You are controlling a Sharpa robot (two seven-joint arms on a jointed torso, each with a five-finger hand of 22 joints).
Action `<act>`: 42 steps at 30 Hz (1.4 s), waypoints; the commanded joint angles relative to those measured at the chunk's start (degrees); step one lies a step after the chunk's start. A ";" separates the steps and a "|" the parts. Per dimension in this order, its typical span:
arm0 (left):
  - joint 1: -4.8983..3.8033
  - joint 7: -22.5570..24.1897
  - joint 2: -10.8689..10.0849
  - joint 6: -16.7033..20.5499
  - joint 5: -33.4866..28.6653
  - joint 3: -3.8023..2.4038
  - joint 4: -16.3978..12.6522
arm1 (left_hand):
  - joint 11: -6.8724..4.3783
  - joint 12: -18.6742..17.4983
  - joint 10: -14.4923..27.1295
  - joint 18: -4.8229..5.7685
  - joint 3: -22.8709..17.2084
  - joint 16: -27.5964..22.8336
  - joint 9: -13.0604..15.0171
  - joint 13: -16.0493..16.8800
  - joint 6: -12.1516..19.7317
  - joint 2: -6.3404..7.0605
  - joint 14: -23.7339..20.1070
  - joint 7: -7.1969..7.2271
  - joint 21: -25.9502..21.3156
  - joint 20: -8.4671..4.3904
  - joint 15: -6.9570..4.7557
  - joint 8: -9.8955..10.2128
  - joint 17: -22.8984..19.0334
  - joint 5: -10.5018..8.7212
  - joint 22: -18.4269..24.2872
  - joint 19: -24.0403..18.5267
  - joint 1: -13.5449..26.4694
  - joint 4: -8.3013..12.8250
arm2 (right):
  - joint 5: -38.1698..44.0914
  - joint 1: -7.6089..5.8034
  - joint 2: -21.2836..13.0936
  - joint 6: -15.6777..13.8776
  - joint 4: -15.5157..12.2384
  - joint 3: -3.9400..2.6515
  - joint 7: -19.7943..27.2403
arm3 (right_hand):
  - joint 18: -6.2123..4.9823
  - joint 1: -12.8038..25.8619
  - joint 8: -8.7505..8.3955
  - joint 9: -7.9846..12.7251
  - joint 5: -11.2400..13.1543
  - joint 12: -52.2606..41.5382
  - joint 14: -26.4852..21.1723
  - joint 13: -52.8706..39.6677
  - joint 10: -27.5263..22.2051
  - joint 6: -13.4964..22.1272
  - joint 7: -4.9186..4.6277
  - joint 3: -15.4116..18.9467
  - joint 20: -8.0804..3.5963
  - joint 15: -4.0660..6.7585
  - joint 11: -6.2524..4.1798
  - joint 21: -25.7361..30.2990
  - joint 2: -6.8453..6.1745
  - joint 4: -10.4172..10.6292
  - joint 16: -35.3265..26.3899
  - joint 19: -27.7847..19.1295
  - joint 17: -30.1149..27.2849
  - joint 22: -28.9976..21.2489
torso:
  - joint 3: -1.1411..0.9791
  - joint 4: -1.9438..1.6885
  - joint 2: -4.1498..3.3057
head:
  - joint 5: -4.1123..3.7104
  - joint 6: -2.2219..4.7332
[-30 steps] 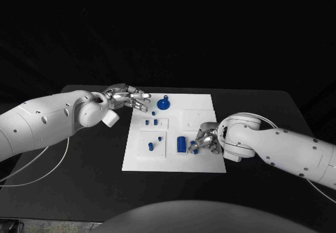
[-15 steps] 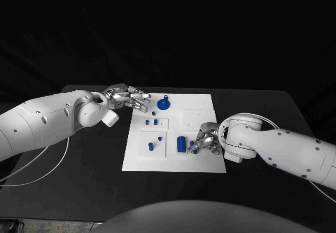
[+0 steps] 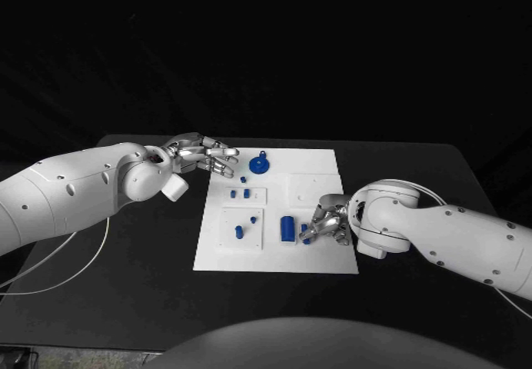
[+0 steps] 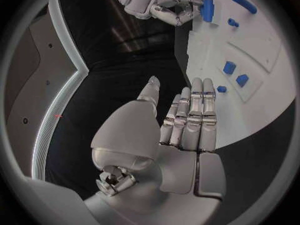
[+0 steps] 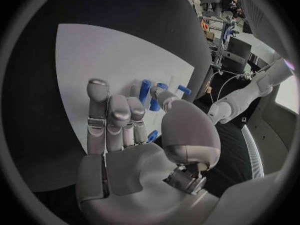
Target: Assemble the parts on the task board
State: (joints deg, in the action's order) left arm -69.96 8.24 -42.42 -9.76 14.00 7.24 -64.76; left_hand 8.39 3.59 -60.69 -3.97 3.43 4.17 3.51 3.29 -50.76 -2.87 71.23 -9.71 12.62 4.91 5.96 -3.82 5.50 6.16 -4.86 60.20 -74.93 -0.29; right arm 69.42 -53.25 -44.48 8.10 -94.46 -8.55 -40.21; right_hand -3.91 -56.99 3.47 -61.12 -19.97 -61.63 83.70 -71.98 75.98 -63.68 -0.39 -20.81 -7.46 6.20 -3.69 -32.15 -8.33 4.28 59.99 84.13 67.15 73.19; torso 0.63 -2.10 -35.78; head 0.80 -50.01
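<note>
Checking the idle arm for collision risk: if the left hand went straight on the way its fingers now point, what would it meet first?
Probably the round blue part near the task board's far edge. The left hand hovers open at the board's far left corner, fingers aimed across it. Its height above the board is unclear, so it might pass over.

Task board (image 3: 321, 173) lies mid-table (image 3: 443, 169); parts (image 3: 287, 226) on it, apparently toward its left.
</note>
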 commanded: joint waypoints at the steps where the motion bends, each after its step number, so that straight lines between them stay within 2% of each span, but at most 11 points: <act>1: 0.05 0.24 0.09 -0.91 0.09 -0.03 -0.06 | 0.00 0.04 0.44 0.41 0.02 -0.09 -0.08 0.09 0.35 0.41 -0.29 -0.02 -0.22 0.18 -0.04 0.18 0.06 -0.02 0.08 -0.36 0.35 -0.45 | -0.06 0.06 -0.38 -0.14 -0.64 -0.09 -1.12 | 0.38 0.04 0.23 -0.08 0.59 0.10 0.07 0.08 -0.07 -0.40 -0.07 0.10 -0.09 0.11 0.34 0.21 -0.57 0.41 -0.30 2.62 -0.05 -0.06 | 0.02 0.04 0.01 | -0.04 0.01; 15: 0.06 0.16 0.27 -1.03 0.09 0.07 0.15 | 0.01 0.04 0.49 0.40 -0.07 -0.09 -0.08 0.09 0.41 0.40 -0.33 -0.02 -0.23 0.19 -0.03 0.18 0.06 0.00 0.08 -0.35 0.36 -0.42 | -0.52 0.10 -1.83 -0.46 -1.93 -0.32 -0.79 | 0.37 -0.33 0.24 -0.43 1.50 0.09 0.07 0.12 -0.05 -0.61 -0.01 0.27 -0.10 0.14 0.30 0.03 -0.79 0.66 -0.28 2.62 -0.07 -0.10 | -0.03 0.01 0.02 | -0.10 0.01; 19: 0.06 0.08 0.24 -1.03 0.11 0.12 0.21 | 0.01 0.04 0.49 0.40 -0.07 -0.09 -0.08 0.09 0.41 0.40 -0.33 -0.02 -0.23 0.19 -0.03 0.18 0.06 0.00 0.08 -0.35 0.36 -0.42 | -0.72 0.17 -2.42 -0.02 -2.33 -0.34 -0.32 | 0.36 -0.52 0.24 -0.61 3.10 0.13 0.06 0.17 -0.05 -0.69 -0.02 0.45 -0.09 0.12 0.32 0.14 -0.94 0.63 -0.34 2.59 -0.12 -0.17 | -0.04 0.02 0.01 | -0.06 0.01; 29: 0.06 0.05 0.14 -1.00 0.13 0.18 0.23 | 0.01 0.04 0.49 0.40 -0.07 -0.09 -0.08 0.09 0.41 0.40 -0.33 -0.02 -0.23 0.19 -0.03 0.18 0.06 0.00 0.08 -0.35 0.36 -0.42 | -1.75 0.67 -4.12 1.19 -4.36 -0.39 0.98 | 0.31 -1.48 0.27 -0.89 4.42 0.01 0.06 0.12 0.00 -0.91 0.03 0.95 -0.08 0.12 0.30 0.08 -0.88 0.21 -0.39 2.60 -0.18 -0.22 | -0.02 0.08 0.03 | -0.05 0.01; 32: 0.06 0.07 0.12 -0.98 0.14 0.20 0.22 | 0.01 0.04 0.45 0.40 -0.10 -0.09 -0.08 0.09 0.43 0.40 -0.31 -0.03 -0.23 0.19 -0.03 0.19 0.07 0.02 0.07 -0.34 0.30 -0.32 | -1.87 0.89 -4.44 1.54 -4.63 -0.40 0.97 | 0.41 -1.78 0.22 -2.51 4.56 0.02 0.05 0.15 0.02 -1.16 0.20 1.23 -0.18 0.21 0.19 0.06 -0.89 0.08 -0.34 2.59 -0.14 -0.24 | -0.01 0.06 0.01 | -0.08 0.01; 42: 0.06 0.16 0.11 -0.98 0.14 0.22 0.18 | 0.01 0.04 0.45 0.40 -0.10 -0.09 -0.08 0.09 0.43 0.40 -0.31 -0.03 -0.23 0.19 -0.03 0.19 0.07 0.02 0.07 -0.34 0.30 -0.32 | -1.88 1.15 -4.23 1.59 -4.21 -0.40 0.84 | 0.43 -1.97 0.24 -3.12 4.74 0.01 0.06 0.14 0.02 -1.20 0.25 1.17 -0.19 0.22 0.16 -0.02 -0.76 -0.06 -0.37 2.60 -0.17 -0.23 | -0.02 -0.04 -0.01 | -0.11 0.01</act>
State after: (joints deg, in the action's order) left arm -69.96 8.08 -42.37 -9.97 14.11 7.49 -64.46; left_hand 8.39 3.59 -60.69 -3.97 3.43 4.17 3.51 3.29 -50.76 -2.87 71.23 -9.71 12.62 4.91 5.96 -3.82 5.47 6.16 -4.87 60.20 -74.93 -0.29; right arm 67.69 -52.19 -48.81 8.65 -98.74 -8.94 -39.86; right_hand -3.91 -58.31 3.47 -64.18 -15.49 -61.63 83.70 -71.86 75.97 -64.57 -0.16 -19.85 -7.46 6.20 -3.69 -32.15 -9.13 4.26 59.77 84.13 67.04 73.04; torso 0.63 -2.11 -35.76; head 0.67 -50.01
